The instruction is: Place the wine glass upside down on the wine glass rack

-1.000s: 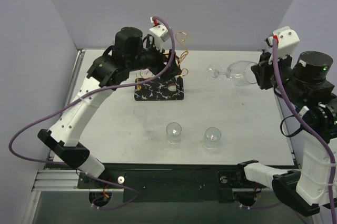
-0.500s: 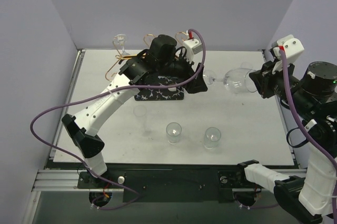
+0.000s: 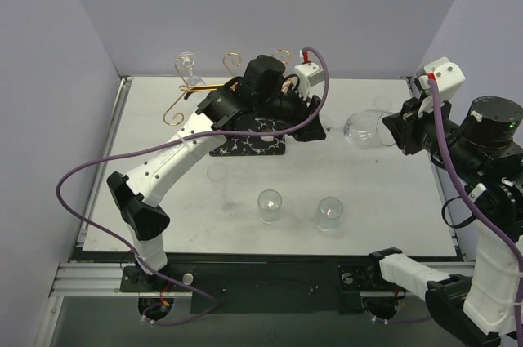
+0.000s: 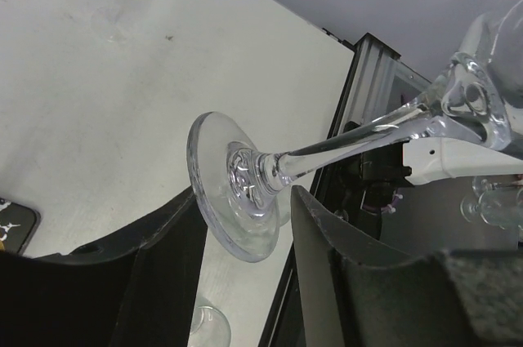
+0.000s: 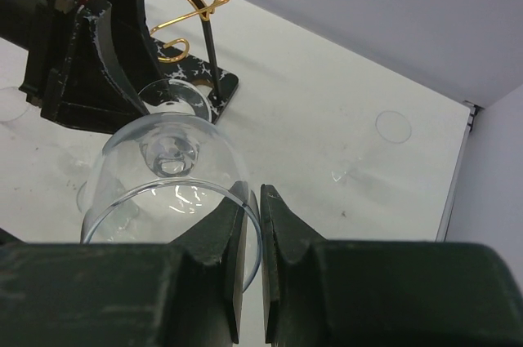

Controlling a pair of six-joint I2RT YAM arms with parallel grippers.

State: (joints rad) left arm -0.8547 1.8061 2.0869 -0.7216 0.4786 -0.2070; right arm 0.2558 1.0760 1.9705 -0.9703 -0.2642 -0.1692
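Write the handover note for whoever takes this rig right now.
Right gripper: jaws shut on the rim of the clear wine glass, held sideways.
Left gripper: jaws open either side of the glass's foot, no grip seen.
Copper-gold wire wine glass rack on black veined base: far side, beside the left gripper.
Done: glass lifted. To do: invert it, hang it on the rack.

Robot test lab
Plain lilac walls [image 3: 343, 12] box in a white worktop [image 3: 384, 192]; cabled left arm [image 3: 163, 163] and right arm [image 3: 490, 282] bolted at its near edge.
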